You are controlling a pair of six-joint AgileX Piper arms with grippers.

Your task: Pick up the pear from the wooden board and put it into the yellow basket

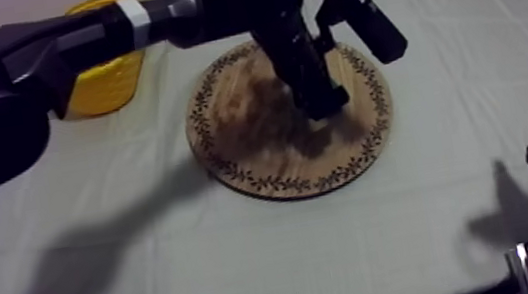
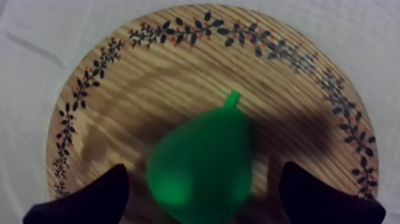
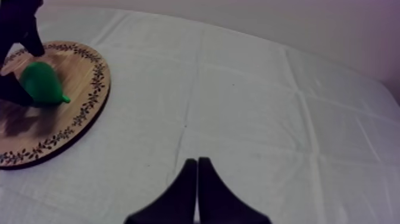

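The pear [image 2: 199, 164] sits between the parted fingers of the left gripper [image 2: 204, 173] — untouched, on the wooden board [image 2: 178, 77]. It is bright green, short-stalked. The right gripper [image 3: 197, 179] is clenched — empty.

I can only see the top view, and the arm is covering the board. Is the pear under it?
Observer: Yes. The left wrist view shows the green pear lying on the wooden board.
Child: Has the left tool grabbed it?
Observer: No. It is open, with a gap between each finger and the pear.
Child: And my right tool?
Observer: It is shut on nothing, over bare cloth beside the board.
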